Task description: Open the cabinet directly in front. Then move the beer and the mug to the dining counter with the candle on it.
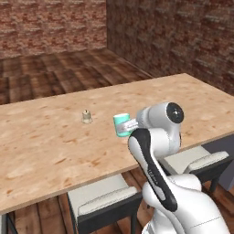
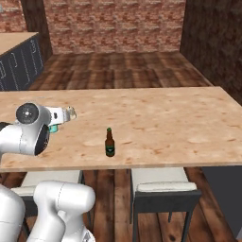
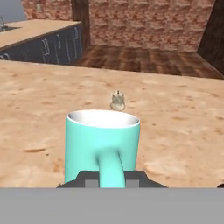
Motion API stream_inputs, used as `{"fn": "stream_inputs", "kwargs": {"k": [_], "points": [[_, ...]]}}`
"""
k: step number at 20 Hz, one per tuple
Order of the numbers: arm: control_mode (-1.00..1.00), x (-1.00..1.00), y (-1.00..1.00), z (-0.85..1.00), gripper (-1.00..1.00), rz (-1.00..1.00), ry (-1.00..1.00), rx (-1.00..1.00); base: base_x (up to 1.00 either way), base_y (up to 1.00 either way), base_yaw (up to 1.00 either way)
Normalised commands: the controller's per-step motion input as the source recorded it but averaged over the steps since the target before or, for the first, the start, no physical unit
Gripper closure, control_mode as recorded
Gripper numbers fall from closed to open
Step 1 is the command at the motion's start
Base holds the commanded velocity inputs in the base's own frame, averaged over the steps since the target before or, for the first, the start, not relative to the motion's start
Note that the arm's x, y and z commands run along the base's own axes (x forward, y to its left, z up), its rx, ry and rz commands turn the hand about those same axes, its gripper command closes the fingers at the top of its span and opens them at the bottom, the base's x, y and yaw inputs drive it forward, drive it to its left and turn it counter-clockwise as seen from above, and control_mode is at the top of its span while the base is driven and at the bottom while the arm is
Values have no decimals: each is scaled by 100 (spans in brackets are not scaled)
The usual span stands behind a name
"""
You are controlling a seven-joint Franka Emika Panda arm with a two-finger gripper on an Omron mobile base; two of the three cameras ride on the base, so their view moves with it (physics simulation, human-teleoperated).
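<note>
The end effector (image 3: pixel 109 177) is clamped on the mug's (image 3: pixel 102 146) handle, carrying the mug upright over the worktop (image 1: pixel 45 146), just short of the candle (image 3: pixel 117 101), apparently to set it down there.

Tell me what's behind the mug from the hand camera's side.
Beyond the mug the candle stands alone on the dining counter. The mug's body hides the counter patch directly behind it, and its inside can be seen past the rim.
</note>
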Motion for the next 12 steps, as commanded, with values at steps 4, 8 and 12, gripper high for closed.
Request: {"fn": "stream_inputs", "kwargs": {"k": [4, 8, 12], "points": [[-100, 46, 23, -18, 100, -10, -4, -2, 0, 0, 0], [-100, 4, 0, -6, 100, 0, -3, 0, 0, 0, 0], [-100, 0, 0, -22, 100, 0, -14, 0, 0, 0, 0]]}}
